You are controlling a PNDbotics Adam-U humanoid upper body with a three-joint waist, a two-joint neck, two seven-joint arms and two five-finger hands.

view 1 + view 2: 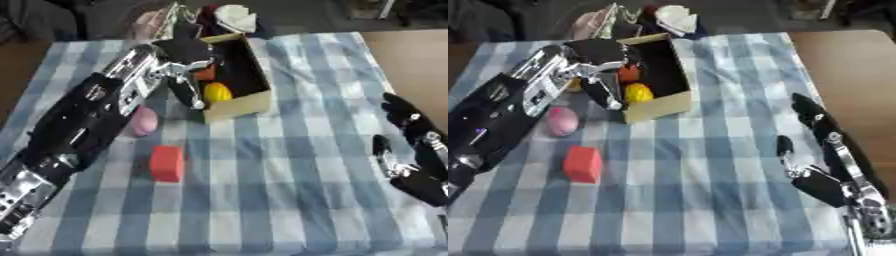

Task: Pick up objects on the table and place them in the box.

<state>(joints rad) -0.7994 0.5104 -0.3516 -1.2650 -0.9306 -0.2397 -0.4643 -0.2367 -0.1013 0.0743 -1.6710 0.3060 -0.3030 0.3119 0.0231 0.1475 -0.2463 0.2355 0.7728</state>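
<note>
Down at the near right, the right hand (pixel 824 165) is held idle above the table (pixel 289 200), fingers relaxed. Yellow and orange things (pixel 216 91) are already dropped in the box (pixel 249 102); a red block (pixel 166 163) and pink ball (pixel 143 120) are left outside. The left hand (pixel 188 57) is hung over the box's rim, fingers pointed nearly level, nothing held.

Twin head views, downward, overlapping table (pixel 289 165)

Blue-and-white checked tablecloth (pixel 289 165), brown table top at right, dim clutter behind
</note>
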